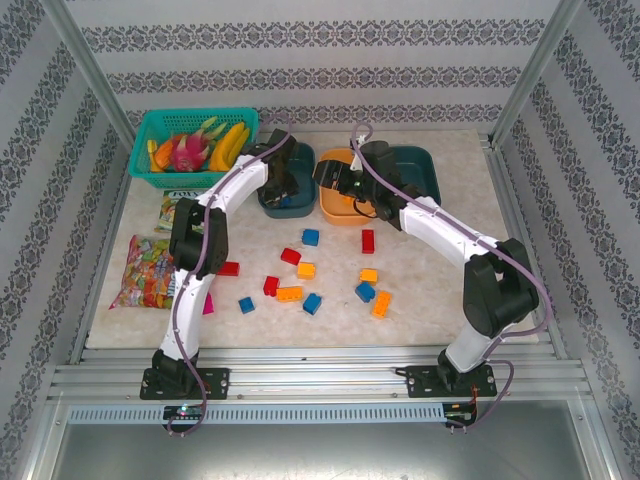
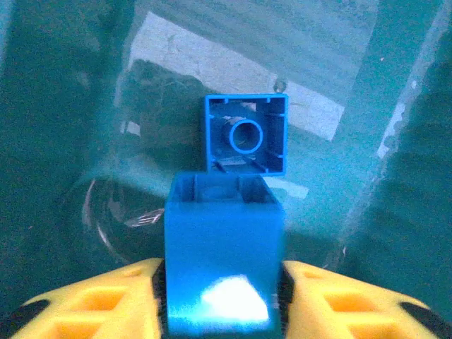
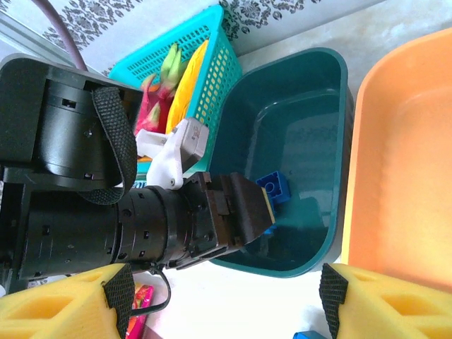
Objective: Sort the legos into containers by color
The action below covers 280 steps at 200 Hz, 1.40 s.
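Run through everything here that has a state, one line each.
left gripper: letting go of blue lego.
right gripper: open, empty.
left teal tub: holds one loose blue lego.
orange tub: holds an orange lego.
mesh basket: filled with fruit.

The left arm (image 1: 232, 183) and right arm (image 1: 440, 225) are white, black-jointed, purple-cabled, with yellow tool pads (image 2: 99, 304).

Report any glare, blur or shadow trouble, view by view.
Left wrist: a white glare patch burns out part of the near face of the blue brick between the fingers, and the teal tub floor shows hazy reflections. Right wrist: its own yellow fingers look soft at the bottom edge. Top external: even light, faint shadows.
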Available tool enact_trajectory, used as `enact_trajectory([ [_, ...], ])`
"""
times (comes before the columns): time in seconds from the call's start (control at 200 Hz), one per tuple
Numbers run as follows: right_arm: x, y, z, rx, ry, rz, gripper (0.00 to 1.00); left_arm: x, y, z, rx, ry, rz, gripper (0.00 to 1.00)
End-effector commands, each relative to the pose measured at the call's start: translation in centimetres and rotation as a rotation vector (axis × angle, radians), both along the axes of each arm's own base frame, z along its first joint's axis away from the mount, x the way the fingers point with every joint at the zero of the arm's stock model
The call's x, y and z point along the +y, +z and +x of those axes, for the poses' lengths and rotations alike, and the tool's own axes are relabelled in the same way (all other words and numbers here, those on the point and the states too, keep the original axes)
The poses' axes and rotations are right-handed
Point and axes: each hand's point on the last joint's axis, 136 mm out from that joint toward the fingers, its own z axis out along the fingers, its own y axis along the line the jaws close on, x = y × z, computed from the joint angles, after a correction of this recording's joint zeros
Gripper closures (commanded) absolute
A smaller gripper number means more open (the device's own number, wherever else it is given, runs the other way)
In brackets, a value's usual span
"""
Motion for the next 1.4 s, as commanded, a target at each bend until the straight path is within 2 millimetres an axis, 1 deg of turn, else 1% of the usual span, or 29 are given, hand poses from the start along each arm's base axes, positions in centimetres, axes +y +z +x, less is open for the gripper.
enact_trajectory([
  [0.0, 0.2, -0.7, 0.1, 0.03, 0.005, 0.01, 0.28, 0.9, -0.5, -0.5, 0.047, 0.006, 0.008, 0.46],
  [0.08, 0.1, -1.0, 0.1, 0.035, -0.002, 0.0, 0.28, 1.0, 0.2, -0.2, 0.035, 0.007, 0.002, 0.42],
  [0.175, -0.2, -1.0, -0.1, 0.028, -0.014, -0.022, 0.28, 0.9, 1.9, 0.2, 0.003, 0.002, -0.011, 0.4],
  [0.225, -0.3, -1.0, -0.2, 0.023, -0.02, -0.041, 0.29, 0.7, 3.1, 0.5, -0.024, 0.001, -0.024, 0.37],
  [0.29, -0.6, -1.1, -0.6, 0.022, -0.026, -0.074, 0.28, 0.5, 4.9, 0.9, -0.063, -0.003, -0.046, 0.32],
  [0.38, -0.9, -1.2, -1.3, 0.015, -0.028, -0.146, 0.29, 0.3, 8.0, 1.1, -0.125, -0.005, -0.071, 0.26],
  [0.435, -0.6, -1.3, -2.0, 0.007, -0.009, -0.2, 0.3, 0.5, 10.2, 0.9, -0.165, -0.003, -0.079, 0.23],
  [0.485, 0.2, -1.2, -2.8, -0.007, 0.026, -0.235, 0.3, 0.9, 12.3, 0.2, -0.198, 0.006, -0.076, 0.22],
  [0.525, 1.3, -1.1, -3.5, -0.023, 0.07, -0.251, 0.3, 1.6, 13.5, -0.6, -0.219, 0.019, -0.065, 0.21],
  [0.555, 2.3, -1.2, -4.2, -0.034, 0.113, -0.256, 0.3, 2.2, 14.9, -1.4, -0.244, 0.03, -0.059, 0.2],
  [0.565, 2.7, -1.3, -4.4, -0.038, 0.13, -0.257, 0.3, 2.4, 14.9, -1.6, -0.243, 0.034, -0.055, 0.19],
  [0.604, 4.3, -1.5, -5.4, -0.053, 0.195, -0.263, 0.3, 3.2, 16.3, -2.9, -0.268, 0.049, -0.052, 0.18],
  [0.619, 4.9, -1.6, -5.8, -0.057, 0.219, -0.268, 0.3, 3.5, 16.3, -3.5, -0.268, 0.056, -0.049, 0.18],
  [0.644, 5.9, -1.8, -6.5, -0.069, 0.259, -0.274, 0.3, 4.1, 17.0, -4.5, -0.28, 0.07, -0.05, 0.17],
  [0.724, 9.4, -2.4, -8.8, -0.113, 0.402, -0.267, 0.3, 6.1, 17.3, -8.4, -0.27, 0.113, -0.021, 0.17],
  [0.764, 10.9, -2.8, -9.9, -0.126, 0.464, -0.281, 0.3, 7.2, 17.0, -10.5, -0.261, 0.14, -0.007, 0.17],
  [0.779, 11.4, -3.0, -10.3, -0.127, 0.483, -0.292, 0.3, 7.5, 16.5, -11.2, -0.25, 0.146, -0.001, 0.17],
  [0.804, 11.9, -3.5, -10.6, -0.121, 0.497, -0.312, 0.3, 8.0, 16.4, -12.6, -0.25, 0.16, -0.003, 0.17],
  [0.844, 12.2, -4.1, -10.7, -0.109, 0.492, -0.324, 0.3, 8.6, 15.5, -14.5, -0.237, 0.181, -0.011, 0.17],
  [0.884, 11.6, -4.8, -10.4, -0.086, 0.443, -0.335, 0.31, 9.0, 14.8, -16.5, -0.224, 0.193, -0.025, 0.17],
  [0.919, 10.4, -5.5, -9.8, -0.064, 0.373, -0.369, 0.31, 9.3, 14.2, -18.0, -0.216, 0.208, -0.04, 0.17],
  [0.954, 8.6, -6.3, -9.3, -0.033, 0.292, -0.429, 0.31, 9.5, 13.3, -19.4, -0.201, 0.215, -0.048, 0.17],
  [0.989, 6.7, -7.0, -9.0, -0.001, 0.217, -0.487, 0.31, 9.6, 13.0, -20.7, -0.205, 0.213, -0.059, 0.17],
  [1.064, 2.5, -8.9, -9.0, 0.08, 0.084, -0.587, 0.31, 9.4, 12.4, -22.5, -0.223, 0.172, -0.088, 0.17],
  [1.129, -1.3, -10.8, -9.4, 0.17, -0.027, -0.655, 0.29, 8.4, 12.3, -23.2, -0.259, 0.117, -0.157, 0.16],
  [1.169, -3.5, -11.8, -9.7, 0.233, -0.085, -0.665, 0.28, 7.5, 12.2, -23.7, -0.278, 0.073, -0.207, 0.15],
  [1.254, -7.0, -14.0, -10.4, 0.345, -0.169, -0.642, 0.27, 5.7, 12.7, -24.3, -0.335, -0.018, -0.314, 0.13],
  [1.314, -8.4, -14.9, -10.6, 0.381, -0.188, -0.623, 0.26, 4.2, 13.1, -24.6, -0.368, -0.09, -0.388, 0.12],
  [1.394, -8.8, -16.0, -10.4, 0.418, -0.157, -0.603, 0.25, 2.7, 13.5, -24.9, -0.391, -0.165, -0.465, 0.11],
])
